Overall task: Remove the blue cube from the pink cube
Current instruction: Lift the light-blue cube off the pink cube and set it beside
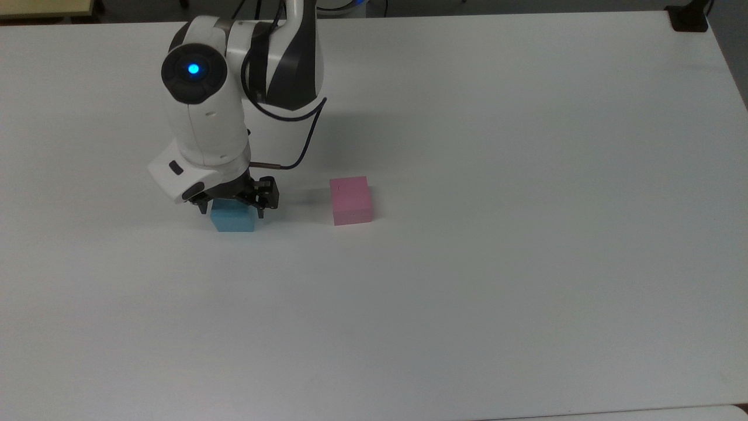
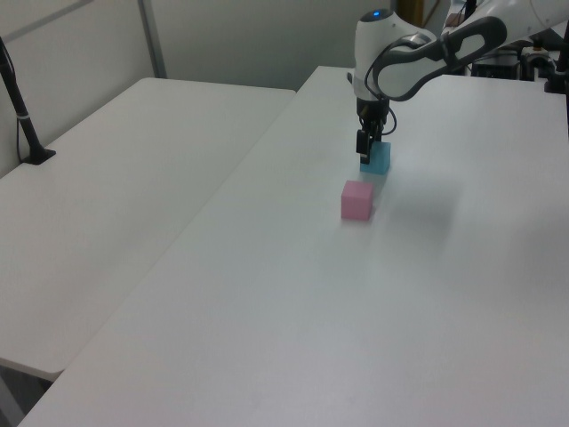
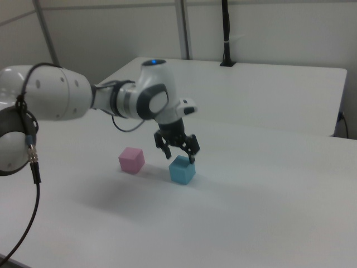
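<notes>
In the top view, going from the left, the white Franka arm's gripper (image 1: 234, 204) hangs straight over the small matte light-blue cube (image 1: 234, 221), which sits flat on the plain white table (image 1: 497, 280). The black jaws stand spread to either side of the cube's top; the right view shows them parted above it, with the fingertips clear of its upper face, so the blue cube lies released on the table. A thin dark cable (image 1: 301, 137) loops from the wrist back to the arm. To the top view's right of the blue cube, apart from it with bare table between, rests the small matte pale-pink cube (image 1: 350, 200), alone and with nothing on top.

In the left view the pink cube (image 2: 356, 199) is nearer the camera and the blue cube (image 2: 378, 158) just behind it, under the gripper (image 2: 366, 147).

In the right view the pink cube (image 3: 131, 160) lies to the left, the blue cube (image 3: 182, 170) to its right, the gripper (image 3: 178, 151) above the latter.
</notes>
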